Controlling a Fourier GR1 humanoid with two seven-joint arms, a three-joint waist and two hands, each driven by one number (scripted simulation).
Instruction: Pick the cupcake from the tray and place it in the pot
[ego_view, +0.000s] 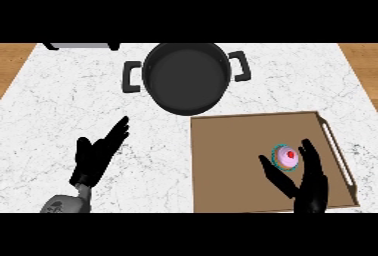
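Right robot hand (308, 175) cups open around the cupcake (287, 157) on the tray (229, 165), grasp step; next, close, lift toward the pot (184, 77). Left robot hand (100, 150) rests open.

Both hands (100, 152) (308, 175) open, fingers straight

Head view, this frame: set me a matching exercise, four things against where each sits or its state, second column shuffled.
1. cupcake
2. pot
3. left hand
4. tray

a. open, over the bare counter
b. on the tray, between the right hand's thumb and fingers
c. brown, at the right, just below the pot
d. black, nothing inside

Pairs: 1-b, 2-d, 3-a, 4-c
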